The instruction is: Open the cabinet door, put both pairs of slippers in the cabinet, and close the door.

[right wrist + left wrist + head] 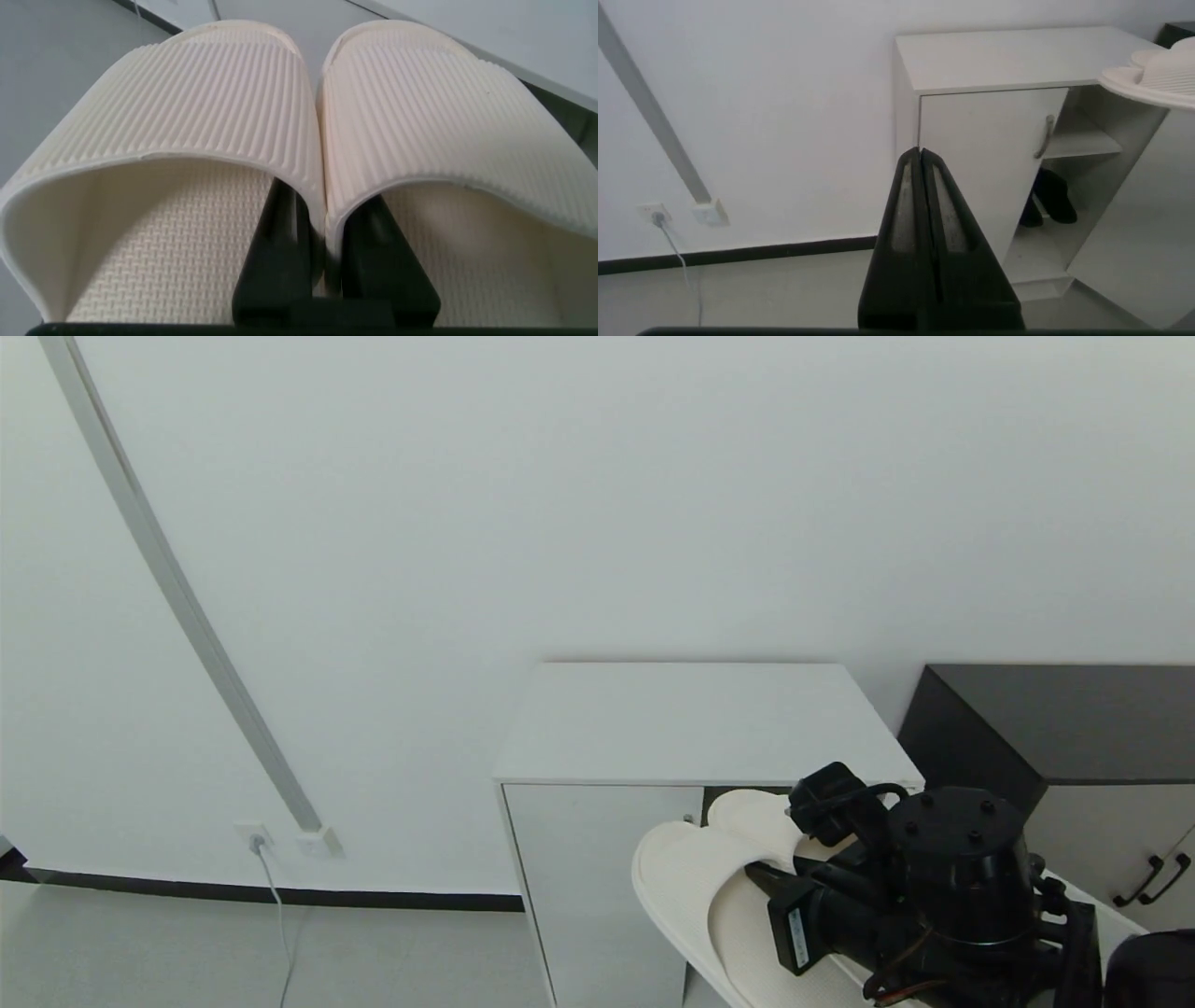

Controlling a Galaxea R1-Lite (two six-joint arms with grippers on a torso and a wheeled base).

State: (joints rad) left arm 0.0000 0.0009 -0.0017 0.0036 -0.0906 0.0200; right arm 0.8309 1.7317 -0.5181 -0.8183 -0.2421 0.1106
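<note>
Gripping cream slippers (pixel 224 112) w/ right end effector (pixel 324 233); left end effector (pixel 921 157) pinched together.

Right gripper (pixel 322 210) clamps a pair of slippers (pixel 234 103) by their adjoining walls. Left gripper (pixel 921 163) is empty, its fingers pressed together.

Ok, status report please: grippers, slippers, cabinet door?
Left gripper: jaws shut, empty. Right gripper: shut on cream slippers, before the cabinet. Right door open, dark pair inside. Opening looks clear.

Black right arm (pixel 934 905), round screw-dotted wrist cap (pixel 957 821), looped cables (pixel 887 791), white label (pixel 800 924); tapered black left jaws.
</note>
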